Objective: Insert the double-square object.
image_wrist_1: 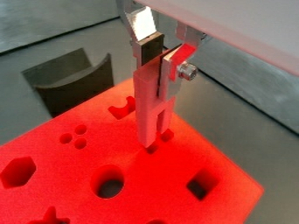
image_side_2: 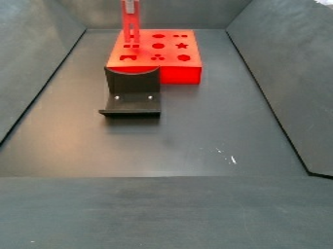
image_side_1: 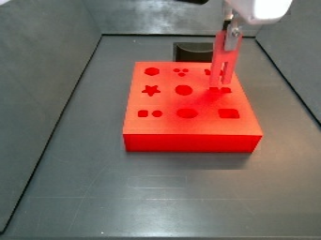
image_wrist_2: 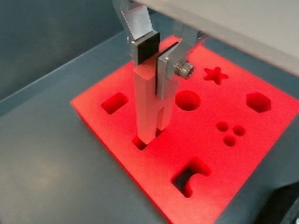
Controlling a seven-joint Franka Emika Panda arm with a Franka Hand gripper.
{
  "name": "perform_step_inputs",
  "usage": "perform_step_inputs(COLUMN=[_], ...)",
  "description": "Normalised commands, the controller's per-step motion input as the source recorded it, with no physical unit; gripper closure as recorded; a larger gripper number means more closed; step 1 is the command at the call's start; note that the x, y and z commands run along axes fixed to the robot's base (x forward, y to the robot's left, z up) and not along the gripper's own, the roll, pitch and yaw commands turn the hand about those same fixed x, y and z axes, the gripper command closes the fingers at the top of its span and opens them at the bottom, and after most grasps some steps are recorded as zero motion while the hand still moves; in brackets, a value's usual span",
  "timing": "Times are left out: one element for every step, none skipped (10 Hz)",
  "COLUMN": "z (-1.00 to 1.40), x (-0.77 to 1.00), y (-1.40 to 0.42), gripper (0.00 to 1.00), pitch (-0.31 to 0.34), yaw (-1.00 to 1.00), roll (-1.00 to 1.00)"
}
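My gripper [image_wrist_1: 160, 59] is shut on the top of the double-square object [image_wrist_1: 155, 105], a long thin red peg held upright; both also show in a wrist view [image_wrist_2: 159, 59] [image_wrist_2: 146, 109]. The peg's lower end is just above a pair of small square holes in the big flat red block [image_wrist_1: 152, 188], near one edge. In a side view the peg [image_side_1: 223, 61] is held above the block's [image_side_1: 189, 136] far right part, under the gripper [image_side_1: 231, 30]. In a side view the peg [image_side_2: 129, 24] is held above the block's [image_side_2: 176, 73] left part.
A small dark grey curved piece [image_side_2: 131, 97] lies on the grey floor beside the block; it also shows in a side view [image_side_1: 192, 49] and in both wrist views [image_wrist_1: 70, 79] [image_wrist_2: 286, 206]. The block has several other shaped holes. Grey walls ring the floor.
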Motion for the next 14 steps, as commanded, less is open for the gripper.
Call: perform_step_inputs(z=[-0.12,-0.1,-0.11,-0.08,-0.05,-0.02,-0.04,-0.1,-0.11,-0.1,-0.17,-0.2,-0.26,-0.43], x=[0.23,0.4,0.39,0.12,0.0,0.0,-0.05,0.0,0.21,0.32,0.29,0.15,0.0,0.0], y=[-0.24,-0.15,-0.01,0.0,0.0,0.0,0.0,0.0,0.0,0.05,0.03,0.05,0.04,0.02], gripper=[1.0,1.0,1.0,1.0,1.0,1.0,1.0,1.0,1.0,1.0,1.0,1.0,1.0,1.0], pitch=[0.146,0.171,0.17,0.134,0.047,0.0,0.0,0.229,0.371,0.366,0.339,0.209,0.127,0.123], yaw=[-0.45,-0.32,-0.33,-0.24,0.0,0.0,0.0,0.0,0.0,-0.05,0.0,0.0,0.06,0.04], roll=[0.23,0.24,0.23,0.15,0.08,0.0,-0.04,-0.11,-0.21,-0.25,-0.21,-0.15,-0.1,-0.01])
